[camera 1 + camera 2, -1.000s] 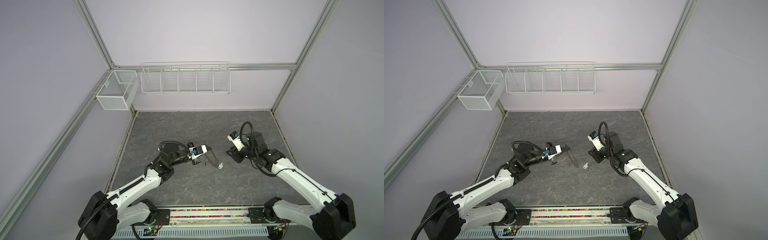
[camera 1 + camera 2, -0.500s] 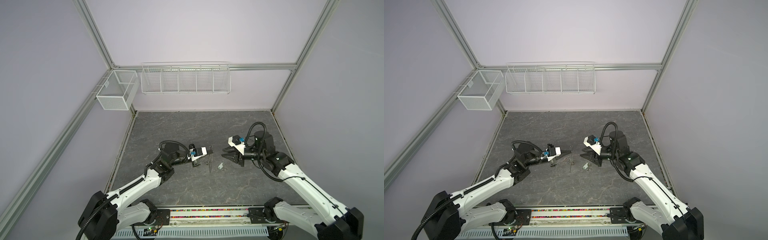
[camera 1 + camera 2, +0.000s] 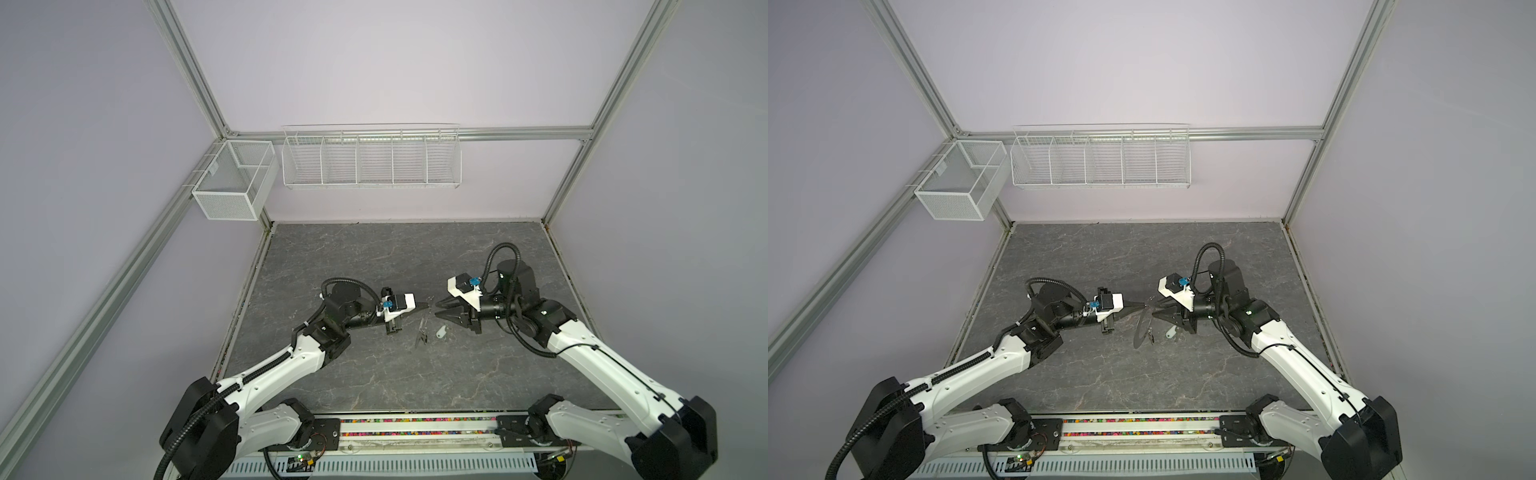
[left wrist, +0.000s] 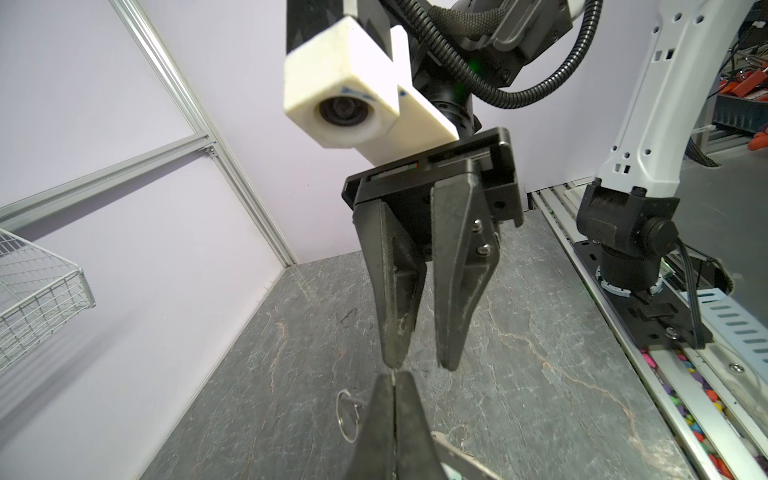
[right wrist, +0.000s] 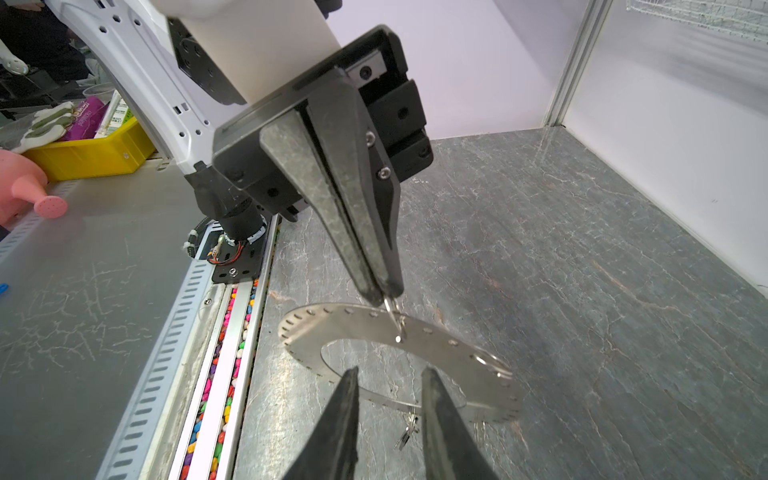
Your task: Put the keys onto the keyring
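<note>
My left gripper (image 3: 428, 306) is shut on the upper rim of the keyring (image 5: 415, 345), a flat grey metal ring with small holes round its edge. The keyring (image 3: 1141, 328) hangs upright above the table, edge-on in a top view. A small silver key (image 5: 409, 432) dangles from its lower rim. A second key with a white tag (image 3: 441, 331) lies on the table just right of the keyring. My right gripper (image 3: 436, 311) faces the left one tip to tip. It is open with nothing between its fingers (image 5: 349, 415), close in front of the keyring.
A white mesh box (image 3: 232, 183) and a long wire rack (image 3: 370, 158) hang on the back walls. A rail with coloured beads (image 3: 415, 428) runs along the table's front edge. Lilac walls close in the left, back and right sides.
My right gripper has swung round and moved left until it faces the keyring, and its jaws have narrowed. The left gripper has turned the keyring more edge-on.
</note>
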Tool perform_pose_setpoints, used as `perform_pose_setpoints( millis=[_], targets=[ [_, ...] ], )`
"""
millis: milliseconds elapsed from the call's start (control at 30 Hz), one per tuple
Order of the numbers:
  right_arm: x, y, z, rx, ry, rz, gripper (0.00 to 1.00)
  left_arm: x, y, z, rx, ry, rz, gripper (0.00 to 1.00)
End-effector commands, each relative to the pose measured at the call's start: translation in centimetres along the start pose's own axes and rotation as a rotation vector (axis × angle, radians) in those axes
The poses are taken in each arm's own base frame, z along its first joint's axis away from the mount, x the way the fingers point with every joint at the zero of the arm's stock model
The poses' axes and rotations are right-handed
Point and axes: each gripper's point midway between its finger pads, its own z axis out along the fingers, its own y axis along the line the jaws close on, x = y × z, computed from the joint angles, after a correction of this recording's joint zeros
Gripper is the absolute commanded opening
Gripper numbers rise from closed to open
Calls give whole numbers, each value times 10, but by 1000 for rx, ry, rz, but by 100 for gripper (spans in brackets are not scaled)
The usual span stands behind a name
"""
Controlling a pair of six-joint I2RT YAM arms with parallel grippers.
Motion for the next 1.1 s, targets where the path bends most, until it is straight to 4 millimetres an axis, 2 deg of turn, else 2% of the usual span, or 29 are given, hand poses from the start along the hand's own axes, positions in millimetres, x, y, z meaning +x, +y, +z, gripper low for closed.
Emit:
perform_pose_setpoints(
  millis=[0, 267, 733, 867, 1067],
  targets=[
    [-16, 0, 1, -8, -40, -73, 27, -18, 3, 3, 18, -44, 15, 0],
    [-16, -3, 6, -5, -37, -65, 23, -21, 3, 6, 27, -54, 19, 0],
    [-21, 1, 5, -6, -41, -89, 7, -19, 3, 7, 28, -48, 15, 0],
    [-17, 1, 3, 14, -6, -96, 7, -14, 6, 7, 13, -10, 17, 0],
    [-5, -1, -4, 64, 97, -100, 7, 4, 9, -1, 3, 165, 68, 18]
  ],
)
